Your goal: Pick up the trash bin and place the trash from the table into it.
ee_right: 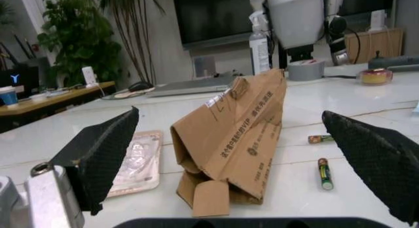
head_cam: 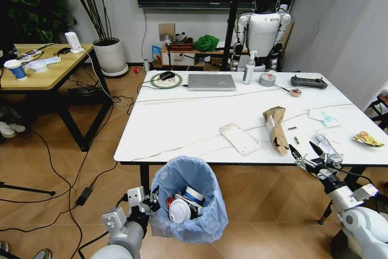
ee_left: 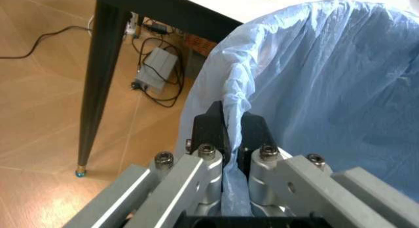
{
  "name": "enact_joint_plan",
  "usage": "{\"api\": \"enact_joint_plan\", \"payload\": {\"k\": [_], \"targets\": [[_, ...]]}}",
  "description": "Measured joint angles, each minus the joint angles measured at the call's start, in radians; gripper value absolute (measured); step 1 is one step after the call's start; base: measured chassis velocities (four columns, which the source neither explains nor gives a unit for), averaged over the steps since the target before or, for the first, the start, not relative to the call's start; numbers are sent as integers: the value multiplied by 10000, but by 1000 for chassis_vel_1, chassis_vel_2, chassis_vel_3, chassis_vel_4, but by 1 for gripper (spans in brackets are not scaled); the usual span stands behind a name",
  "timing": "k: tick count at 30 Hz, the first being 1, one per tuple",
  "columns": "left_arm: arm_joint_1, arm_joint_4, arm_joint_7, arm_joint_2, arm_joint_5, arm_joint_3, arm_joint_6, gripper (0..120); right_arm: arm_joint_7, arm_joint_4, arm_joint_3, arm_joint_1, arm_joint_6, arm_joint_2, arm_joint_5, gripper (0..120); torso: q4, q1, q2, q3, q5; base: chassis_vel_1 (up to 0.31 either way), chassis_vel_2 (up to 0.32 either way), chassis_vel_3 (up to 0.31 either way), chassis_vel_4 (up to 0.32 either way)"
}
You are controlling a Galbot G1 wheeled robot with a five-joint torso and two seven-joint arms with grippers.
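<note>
While left pincer [ee_left: 229, 132] pinches trash bin [head_cam: 188, 207] rim, right pincer [head_cam: 305, 150] hangs spread nr cardboard box [ee_right: 232, 139].

Both arms are white and pale grey with rounded shells; the left gripper [ee_left: 230, 132] has black fingertip blocks on silver aluminium linkage bars fixed with shiny hex-socket screws; the right gripper [ee_right: 242, 159] carries wide black fingers [ee_right: 105, 154] with a fine cross-hatched texture.
</note>
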Motion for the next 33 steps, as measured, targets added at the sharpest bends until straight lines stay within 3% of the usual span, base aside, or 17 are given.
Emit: {"api": "enact_joint_plan", "payload": {"k": [33], "targets": [[224, -271, 3, 218, -51, 78, 15, 0, 172, -60, 89, -27, 205, -46, -112, 100, -4, 0, 0, 0, 1, -71, -67, 66, 69]]}}
